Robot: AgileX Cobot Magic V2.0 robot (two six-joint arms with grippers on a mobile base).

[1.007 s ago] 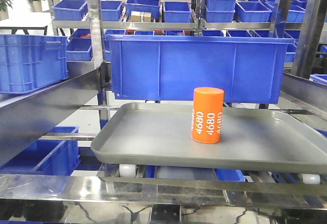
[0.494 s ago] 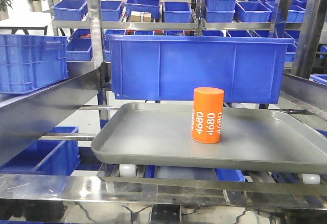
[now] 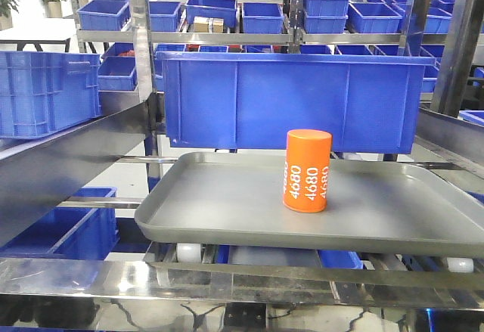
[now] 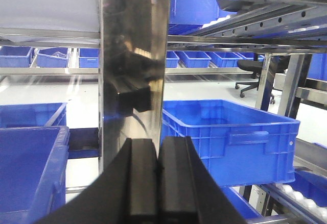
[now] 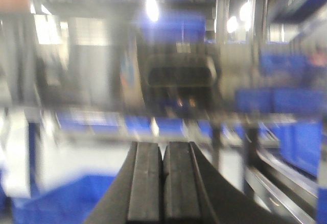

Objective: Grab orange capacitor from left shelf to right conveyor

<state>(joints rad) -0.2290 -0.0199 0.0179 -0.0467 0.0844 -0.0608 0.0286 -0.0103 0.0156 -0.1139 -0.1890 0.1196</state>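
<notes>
The orange capacitor [image 3: 307, 171] stands upright on the shallow grey tray [image 3: 227, 207] of the left shelf, with white "4680" on its side. A large blue bin [image 3: 295, 97] sits right behind it. No gripper shows in the front view. My left gripper [image 4: 158, 155] is shut and empty, facing a shiny steel post [image 4: 134, 60] of the rack. My right gripper [image 5: 163, 157] is shut and empty; its view is blurred by motion. The capacitor shows in neither wrist view. The right conveyor is out of view.
Steel posts [image 3: 140, 52] and a front rail [image 3: 242, 279] frame the tray. Blue crates [image 3: 45, 94] fill the shelves left and behind. In the left wrist view a blue crate [image 4: 230, 132] sits right of the post and an office chair [image 4: 251, 76] stands far back.
The front view is unchanged: capacitor and tray stay still. A small blue patch has appeared at the bottom right edge.
</notes>
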